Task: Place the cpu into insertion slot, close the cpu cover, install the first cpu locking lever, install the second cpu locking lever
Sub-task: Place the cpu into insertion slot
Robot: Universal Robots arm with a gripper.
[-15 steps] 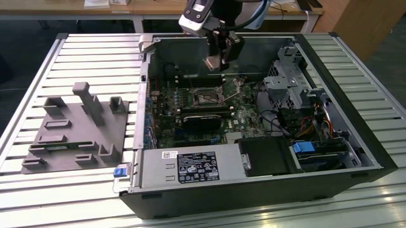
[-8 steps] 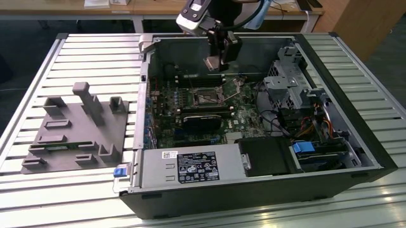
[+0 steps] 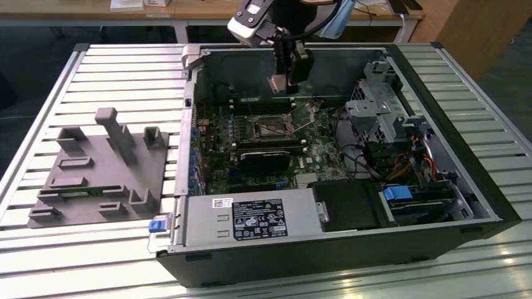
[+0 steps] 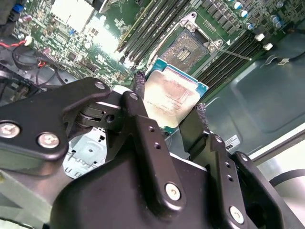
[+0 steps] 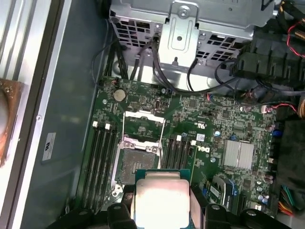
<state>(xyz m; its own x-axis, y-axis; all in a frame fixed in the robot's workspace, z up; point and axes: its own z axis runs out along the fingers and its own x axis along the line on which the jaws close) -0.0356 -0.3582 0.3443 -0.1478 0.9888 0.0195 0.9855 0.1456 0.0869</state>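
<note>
The tool [image 3: 283,80] hangs over the open computer case [image 3: 332,249] on the slatted bench [image 3: 99,68], pinching the cpu [image 3: 277,84] by two opposite edges. In the second wrist view its black fingers [image 4: 138,86] press either side of the chip [image 4: 171,98], pale metal face showing. The insertion slot [image 5: 137,164] lies uncovered on the green board below, clear of the chip [image 5: 161,198]. The cpu cover [image 5: 143,116] is swung back beside the slot.
</note>
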